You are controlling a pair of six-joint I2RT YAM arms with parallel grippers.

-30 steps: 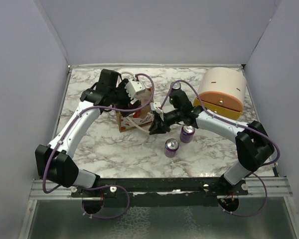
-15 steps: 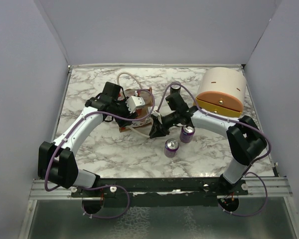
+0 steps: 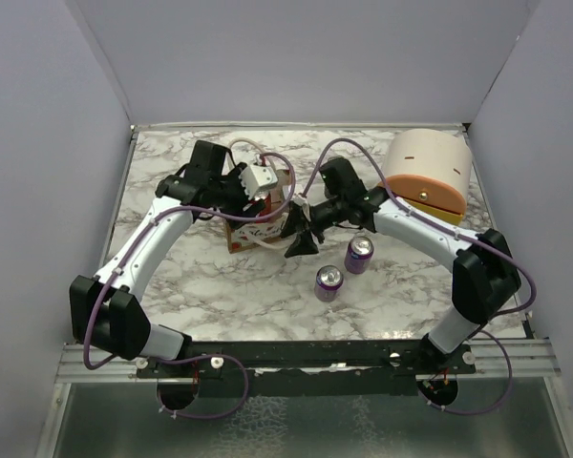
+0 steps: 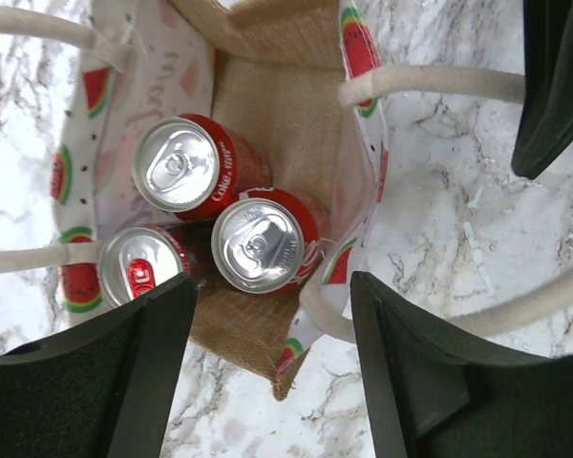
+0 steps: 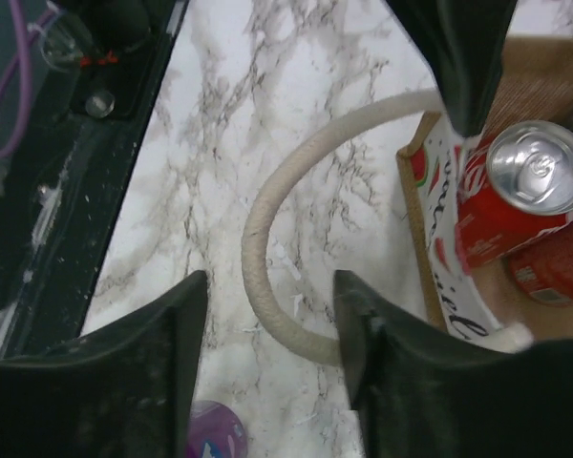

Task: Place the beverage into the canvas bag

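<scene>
**Left tool** (image 4: 267, 286): fingers (image 4: 95, 372) spread wide, nothing gripped. It hangs directly above the open mouth of the bag (image 4: 277, 105), pointing down into it.

**Right tool** (image 5: 272, 281): fingers set apart, nothing gripped. It sits well above the counter, just beside the bag on its right. A loop of rope handle (image 5: 255, 239) sticks out from the bag above the counter (image 3: 172, 277) and shows in the gap between the fingers. Whether either finger touches the rope cannot be told.

**Bag**: small tan tote with white panels printed with red watermelon slices and white rope handles. It stands upright with its mouth open, left of centre toward the back of the counter, between the two tools.

**Red cans** (image 4: 263, 245): three, upright with silver tops up. They are packed against one another on the floor of the bag.

**Purple cans** (image 3: 328, 283): two, upright on the counter, outside the bag. They stand near each other but apart, on the near side of the right tool. The farther one is close under the right arm.

**Domed container** (image 3: 425, 176): peach top over a yellow-orange band, at the back right of the counter, well apart from the bag.

**Counter**: white marble pattern with grey veins.
</scene>
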